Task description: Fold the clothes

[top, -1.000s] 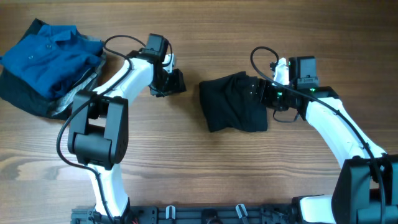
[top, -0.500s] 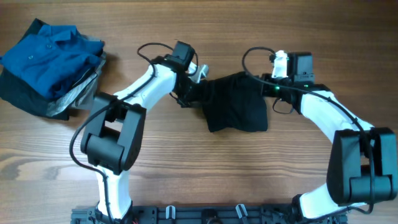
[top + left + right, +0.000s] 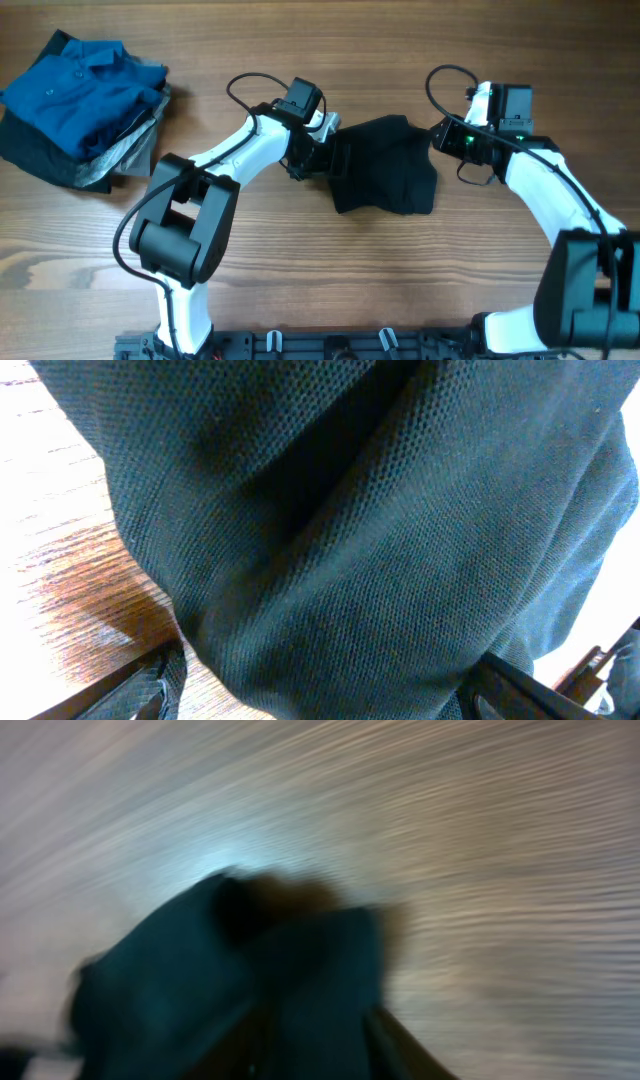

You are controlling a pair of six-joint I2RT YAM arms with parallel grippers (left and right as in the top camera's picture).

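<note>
1. The black T-shirt [image 3: 385, 172] lies near the middle of the table [image 3: 300, 280], between the two arms. It is already gathered into a compact, slightly lumpy rectangle.
2. The left gripper [image 3: 323, 156] is set at the shirt's left edge. In the left wrist view its fingers [image 3: 150, 682] are seen far apart at the bottom corners, with mesh-textured black fabric filling the space between them (the cloth is straddled, not pinched).
3. The right gripper [image 3: 443, 137] is placed at the shirt's upper right corner. Whether its jaws are apart or together cannot be told, because the right wrist view is smeared and only a dark fold of cloth over wood grain can be made out.
4. The step in hand is judged to be a late one: the folding looks largely done, and the bundle is being tidied or approached for a final grasp.
5. The next move would call for a firm closure over the stacked layers at the left edge, matched on the right, so that nothing unfolds.
6. The blue shirt [image 3: 80, 85] on the grey garments [image 3: 115, 165] at the far left, well apart, is probably the stack to be joined.
</note>
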